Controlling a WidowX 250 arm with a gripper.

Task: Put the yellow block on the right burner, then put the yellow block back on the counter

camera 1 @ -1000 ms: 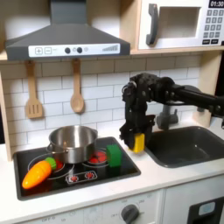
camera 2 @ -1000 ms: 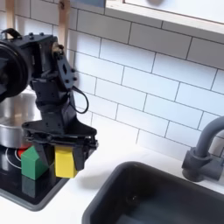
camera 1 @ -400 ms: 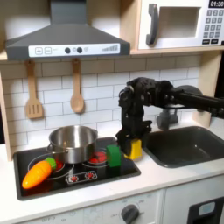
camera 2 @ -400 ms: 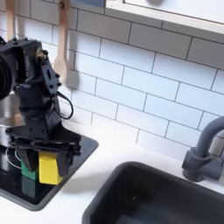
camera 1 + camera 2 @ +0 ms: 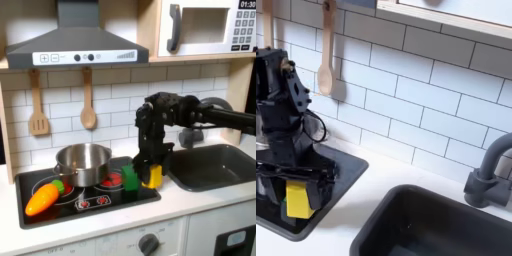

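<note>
Gripper (image 5: 150, 175) held the yellow block (image 5: 152, 177) over the hob's (image 5: 95, 204) right edge, beside the green block (image 5: 130, 179).

Black all over: boxy, blocky servo links joined in a chain, thin dark cables looping beside them, down to the end effector (image 5: 147, 176).

One yellow block (image 5: 152, 176), one green block (image 5: 130, 179), one orange carrot (image 5: 43, 198), one steel pot (image 5: 83, 162), two wooden utensils (image 5: 38, 103) on the wall, one faucet (image 5: 488, 170).
</note>
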